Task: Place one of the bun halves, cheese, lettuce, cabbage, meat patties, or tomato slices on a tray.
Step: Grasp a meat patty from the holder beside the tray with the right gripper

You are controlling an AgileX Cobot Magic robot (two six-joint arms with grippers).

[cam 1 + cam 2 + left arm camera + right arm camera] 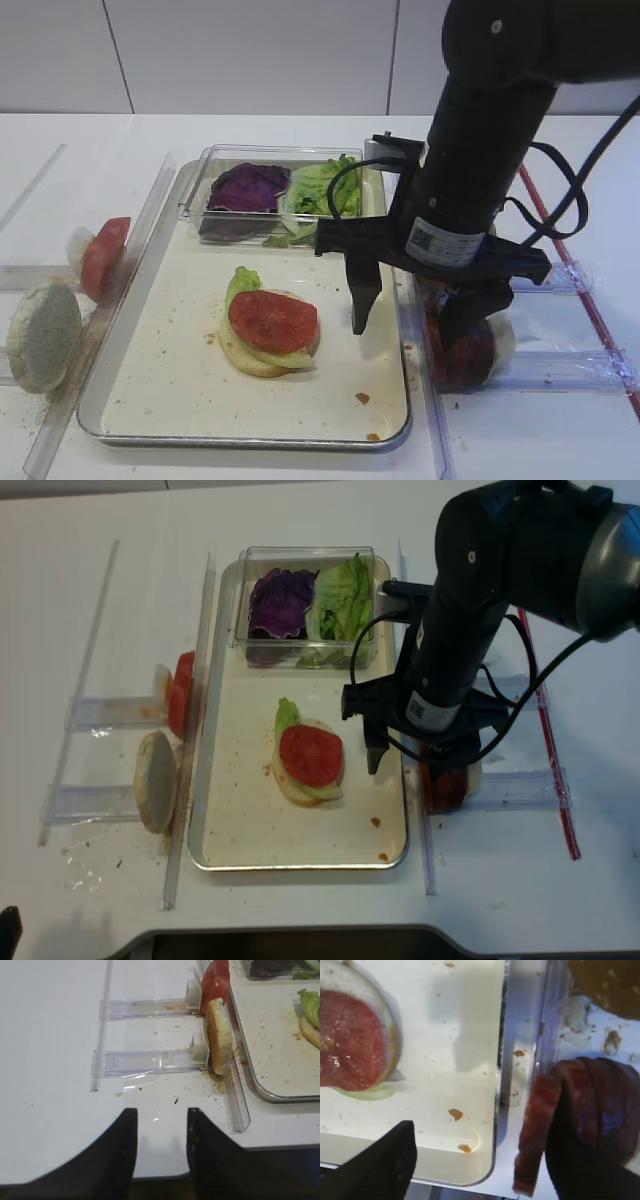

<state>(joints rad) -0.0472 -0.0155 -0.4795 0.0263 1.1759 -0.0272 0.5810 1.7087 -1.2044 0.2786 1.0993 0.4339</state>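
my right gripper (417, 315) hangs with its fingers spread wide, one over the floor of the large rectangular metal tray (150, 400), the other down among the round pinkish-brown meat patties (590, 1105) standing on edge in the clear rack just right of the tray. nothing is held yet. i judge this the reach for a patty: next i must straddle the outermost disc and close on it. on the tray sits a pale bun half (245, 358) with light green lettuce (242, 281) and an orange-red tomato slice (273, 320). the clear plastic box (195, 195) holds dark purple cabbage (247, 187) and more lettuce. my left gripper (161, 1142) is parted and empty.
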